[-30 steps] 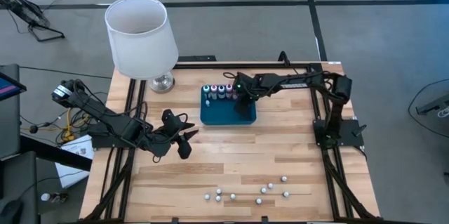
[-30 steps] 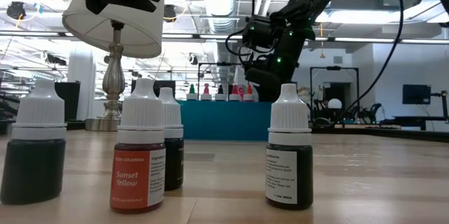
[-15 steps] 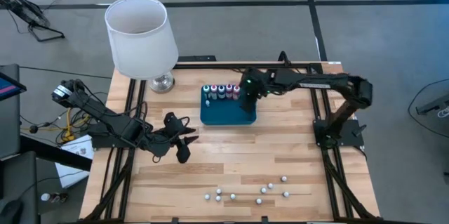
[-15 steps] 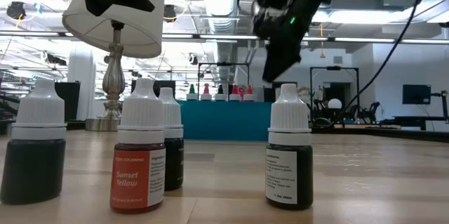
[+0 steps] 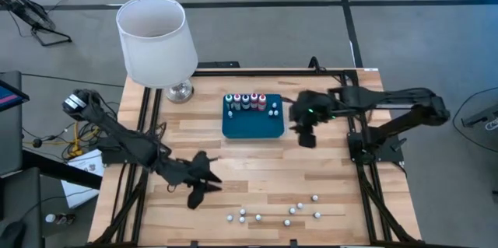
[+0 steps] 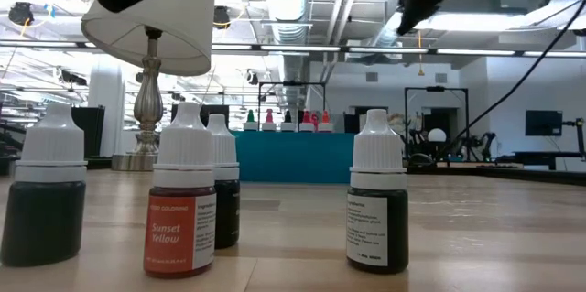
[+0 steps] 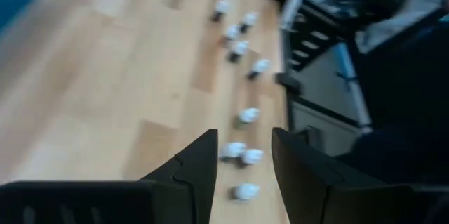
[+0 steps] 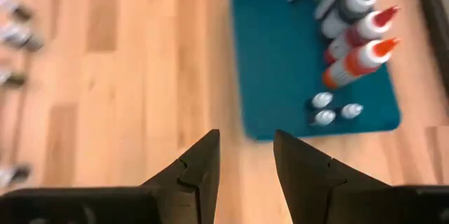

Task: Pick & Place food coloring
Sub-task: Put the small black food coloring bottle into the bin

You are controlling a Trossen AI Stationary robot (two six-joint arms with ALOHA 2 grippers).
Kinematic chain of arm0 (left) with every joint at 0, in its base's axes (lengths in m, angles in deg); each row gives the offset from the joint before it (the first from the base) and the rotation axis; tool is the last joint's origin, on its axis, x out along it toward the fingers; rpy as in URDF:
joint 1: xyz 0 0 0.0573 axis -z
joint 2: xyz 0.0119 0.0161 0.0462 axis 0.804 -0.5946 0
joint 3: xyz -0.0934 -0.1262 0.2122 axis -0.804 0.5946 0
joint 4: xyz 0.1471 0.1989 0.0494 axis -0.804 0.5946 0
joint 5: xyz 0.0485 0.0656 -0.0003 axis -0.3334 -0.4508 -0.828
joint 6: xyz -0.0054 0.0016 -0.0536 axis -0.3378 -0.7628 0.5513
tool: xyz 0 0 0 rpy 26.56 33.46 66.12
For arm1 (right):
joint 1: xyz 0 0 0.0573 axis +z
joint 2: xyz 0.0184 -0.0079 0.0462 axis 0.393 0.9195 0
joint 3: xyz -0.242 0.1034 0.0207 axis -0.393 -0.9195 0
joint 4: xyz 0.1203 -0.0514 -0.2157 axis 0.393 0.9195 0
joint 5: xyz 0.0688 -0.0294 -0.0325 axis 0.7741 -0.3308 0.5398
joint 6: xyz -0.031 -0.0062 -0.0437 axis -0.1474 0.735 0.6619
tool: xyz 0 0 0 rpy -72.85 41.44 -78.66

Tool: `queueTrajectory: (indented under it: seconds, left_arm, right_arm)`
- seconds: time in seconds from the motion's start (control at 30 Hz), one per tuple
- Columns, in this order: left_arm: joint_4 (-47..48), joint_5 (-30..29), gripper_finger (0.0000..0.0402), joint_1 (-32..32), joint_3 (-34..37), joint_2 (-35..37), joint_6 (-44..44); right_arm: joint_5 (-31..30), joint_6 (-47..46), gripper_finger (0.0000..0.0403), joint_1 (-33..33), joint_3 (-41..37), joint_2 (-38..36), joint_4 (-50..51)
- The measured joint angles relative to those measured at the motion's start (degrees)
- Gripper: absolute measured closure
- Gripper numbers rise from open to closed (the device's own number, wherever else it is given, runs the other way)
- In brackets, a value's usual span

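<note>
Fingers [image 5: 306, 135] of right arm apart, empty, beside teal tray [image 5: 253, 126]

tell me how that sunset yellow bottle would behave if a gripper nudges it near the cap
The Sunset Yellow bottle would likely tip: it stands tall on a narrow base. Small and plastic-looking, it is probably light and would slide easily on the smooth wooden table. It might knock the bottle just behind.
</note>
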Motion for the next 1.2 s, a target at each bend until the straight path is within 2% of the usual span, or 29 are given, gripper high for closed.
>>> queueTrajectory:
  seconds: [0.2,0.4,0.57,0.8,1.2]
  left_arm:
    - [-6.96,2.74,0.0276,2.74,-0.14,-7.39,2.80]
    - [-6.76,2.70,0.0276,4.23,-4.53,-14.36,4.00]
    - [-2.75,2.74,0.0276,4.64,-9.96,-20.36,0.20]
    - [9.10,4.18,0.0276,4.64,-18.29,-26.47,-3.26]
    - [8.29,6.28,0.0276,4.70,-19.82,-32.70,-6.42]
  right_arm:
    - [5.00,-0.65,0.0280,7.51,-4.08,-6.96,2.69]
    - [5.89,-6.42,0.0281,16.67,-9.31,-12.30,2.55]
    - [5.83,-13.21,0.0282,23.03,-14.21,-15.33,2.50]
    - [2.61,-22.00,0.0282,29.99,-20.07,-18.11,1.81]
    - [-0.36,-26.96,0.0282,35.54,-24.58,-18.96,-2.09]
